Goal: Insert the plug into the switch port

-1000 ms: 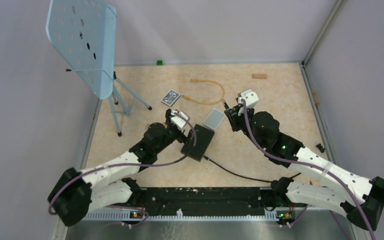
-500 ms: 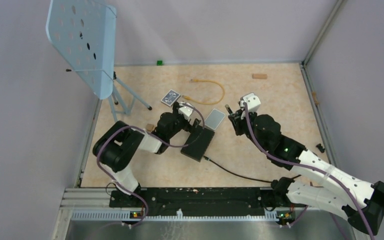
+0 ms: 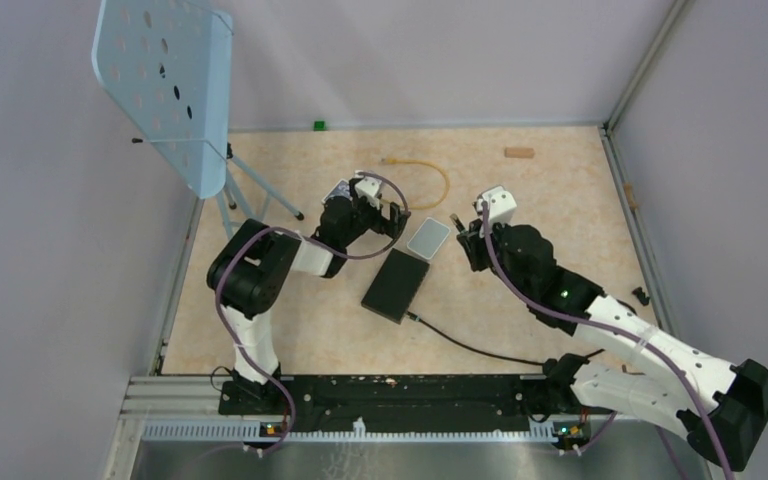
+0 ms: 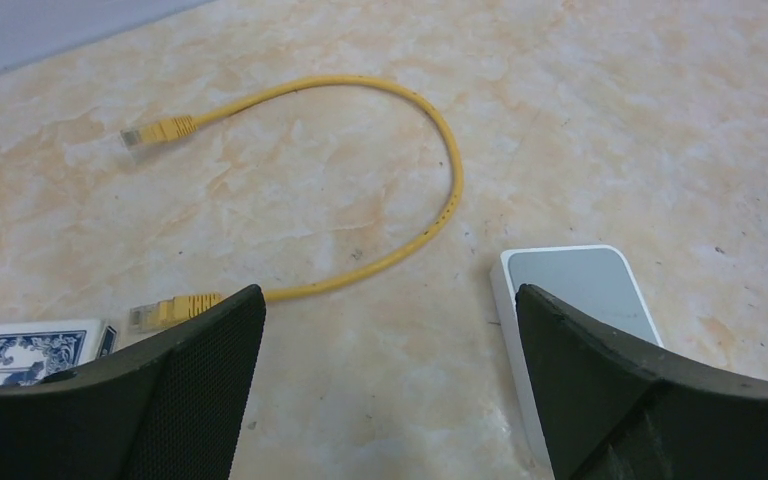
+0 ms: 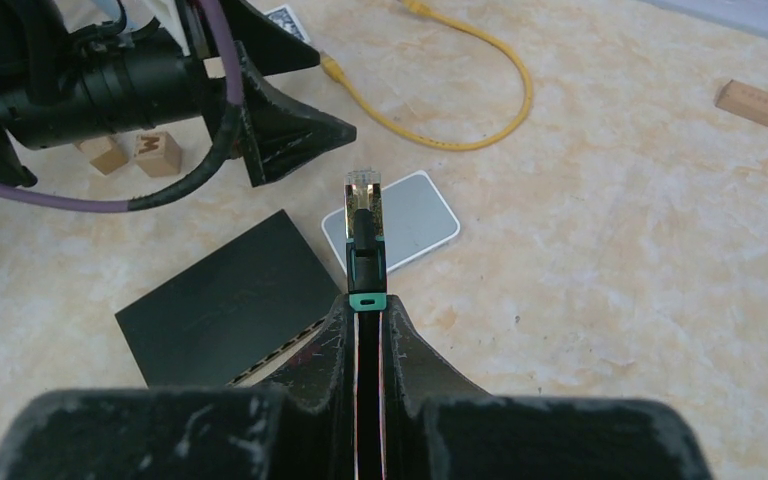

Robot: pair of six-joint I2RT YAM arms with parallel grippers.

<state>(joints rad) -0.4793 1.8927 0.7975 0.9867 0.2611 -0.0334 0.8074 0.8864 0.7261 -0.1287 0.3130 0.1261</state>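
My right gripper (image 5: 365, 305) is shut on the plug (image 5: 364, 235), a black connector with a green band and a clear tip pointing forward. In the top view the plug (image 3: 453, 216) hangs right of the pale card (image 3: 428, 238). The flat black box (image 3: 396, 284) lies on the table, left of and below the plug; its near edge (image 5: 270, 350) shows a row of slots. I cannot make out the switch port itself. My left gripper (image 4: 388, 310) stands open over bare table between a yellow cable (image 4: 440, 190) and the pale card (image 4: 580, 290), apart from the box.
A patterned playing card (image 4: 20, 350) lies left of the left gripper (image 3: 388, 212). Two wooden cubes (image 5: 158, 152) sit behind the left arm. A pale blue perforated stand (image 3: 165, 85) fills the back left. A thin black cable (image 3: 480, 348) runs from the box's near corner.
The left arm has pulled off the black box and swung toward the back, near the yellow cable, still open. The right gripper with the plug has barely moved.
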